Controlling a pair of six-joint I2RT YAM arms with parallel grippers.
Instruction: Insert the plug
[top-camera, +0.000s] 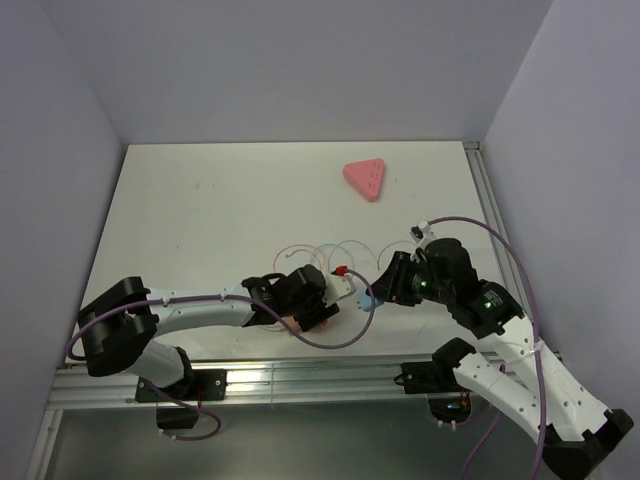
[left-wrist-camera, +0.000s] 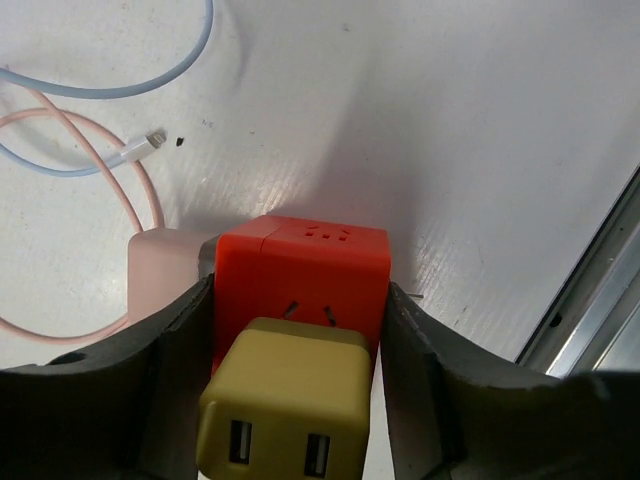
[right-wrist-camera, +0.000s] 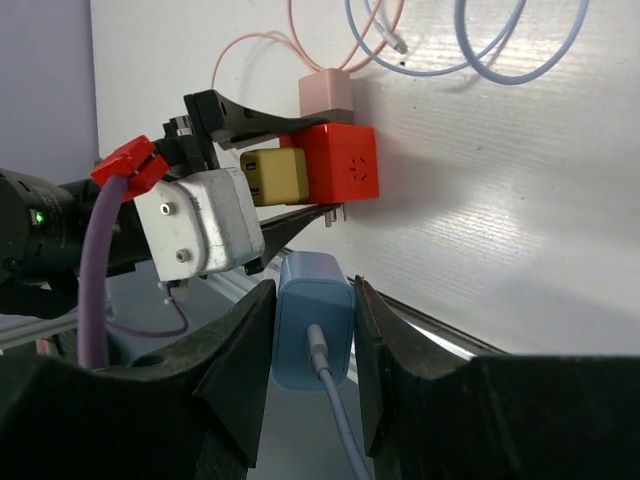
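Right claw (right-wrist-camera: 312, 296): pinched shut on the plug (right-wrist-camera: 312, 335), which is light blue with a thin cable trailing back toward my wrist.

Right wrist view: the plug is just beside the orange-red block (right-wrist-camera: 340, 165) and does not touch it. A yellow adapter (right-wrist-camera: 275, 177) is seated in the block, and a pink adapter (right-wrist-camera: 326, 95) rests against it.

Left claw (left-wrist-camera: 300, 292): clamped on that block. Both wrist views show a finger pressed to each side. The plug is out of the left wrist view.

Only the overhead view shows the pink triangular strip (top-camera: 366, 179), at the far right of the table (top-camera: 200, 200) and well apart from both claws.
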